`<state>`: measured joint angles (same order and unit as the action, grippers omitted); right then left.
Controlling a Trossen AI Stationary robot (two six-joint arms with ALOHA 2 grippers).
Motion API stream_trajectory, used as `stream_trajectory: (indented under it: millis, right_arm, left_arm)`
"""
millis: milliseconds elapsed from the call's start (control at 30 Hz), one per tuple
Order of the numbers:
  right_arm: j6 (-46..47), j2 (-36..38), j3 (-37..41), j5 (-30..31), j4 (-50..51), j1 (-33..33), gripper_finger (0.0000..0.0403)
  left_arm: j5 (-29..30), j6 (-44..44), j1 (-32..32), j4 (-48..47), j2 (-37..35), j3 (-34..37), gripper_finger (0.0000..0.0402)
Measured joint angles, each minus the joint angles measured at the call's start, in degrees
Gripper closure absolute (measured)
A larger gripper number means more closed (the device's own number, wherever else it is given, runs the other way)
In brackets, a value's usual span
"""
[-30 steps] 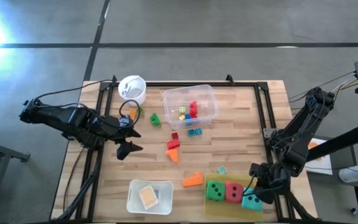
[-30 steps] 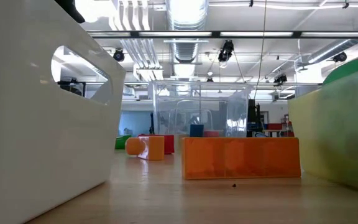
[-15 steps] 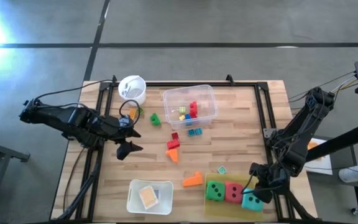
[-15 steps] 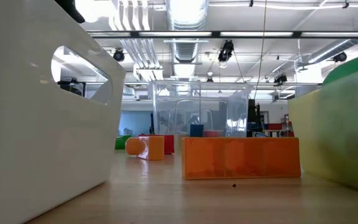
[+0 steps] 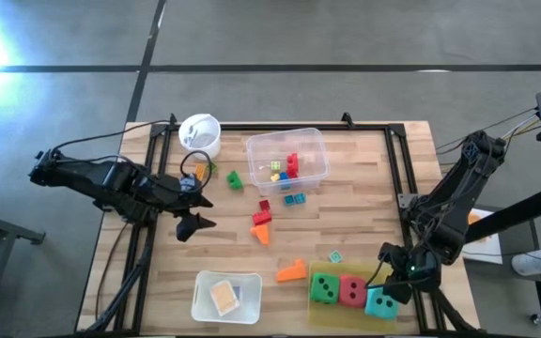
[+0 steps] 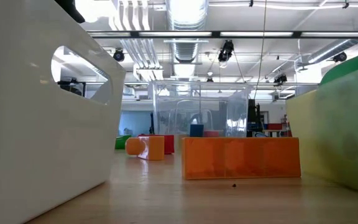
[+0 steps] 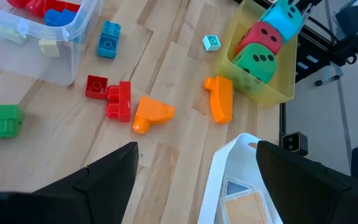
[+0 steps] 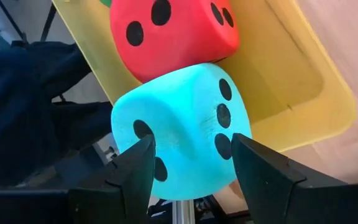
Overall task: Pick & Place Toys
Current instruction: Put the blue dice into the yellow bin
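Teal die point(image 8: 182, 127) sits beyond the right gripper's point(image 8: 191, 163) parted fingers, in the yellow tray point(image 8: 303, 74).

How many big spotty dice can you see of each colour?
Green die: 1
Red die: 1
Teal die: 1
Total: 3
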<state>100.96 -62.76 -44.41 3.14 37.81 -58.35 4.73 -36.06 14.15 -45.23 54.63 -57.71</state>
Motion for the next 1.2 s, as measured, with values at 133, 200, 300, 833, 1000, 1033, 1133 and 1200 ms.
stream_trajectory:
  millis: [133, 200, 300, 833, 1000, 1033, 1133, 1200]
  right_arm:
    - [-0.4, 0.0, -3.4, 0.0, 4.4, 0.0, 0.02]
    - [-0.5, -0.2, -5.6, 0.0, 7.4, 0.0, 0.0206]
    - [-2.3, -1.3, -8.7, 0.1, 10.2, 0.0, 0.0239]
    - [-15.9, -18.6, -21.1, -1.9, 11.4, 0.0, 0.0395]
    - [-16.3, -22.5, -21.8, -2.3, 11.8, 0.0, 0.0395]
    - [-16.1, -22.9, -21.6, -2.4, 11.8, 0.0, 0.0395]
    - [-14.7, -23.5, -20.5, -3.3, 11.5, 0.0, 0.0395]
    - [-14.0, -23.5, -19.6, -3.4, 10.8, 0.0, 0.0395]
  left_arm:
    - [0.0, 0.0, 0.0, 0.0, 0.0, 0.0, 0.0071]
    - [0.0, 0.0, 0.0, 0.0, 0.0, 0.0, 0.0071]
    - [0.2, 0.0, 0.0, 0.0, 0.0, 0.0, 0.0071]
    - [1.3, 0.1, 0.0, 0.0, 0.0, 0.0, 0.0071]
    - [1.5, 0.1, 0.0, 0.0, 0.0, 0.0, 0.0071]
    - [1.6, 0.1, 0.0, 0.0, 0.0, 0.0, 0.0071]
    - [1.7, 0.1, 0.0, 0.0, 0.0, 0.0, 0.0071]
    - [1.6, 0.1, 0.0, 0.1, 0.0, 0.0, 0.0071]
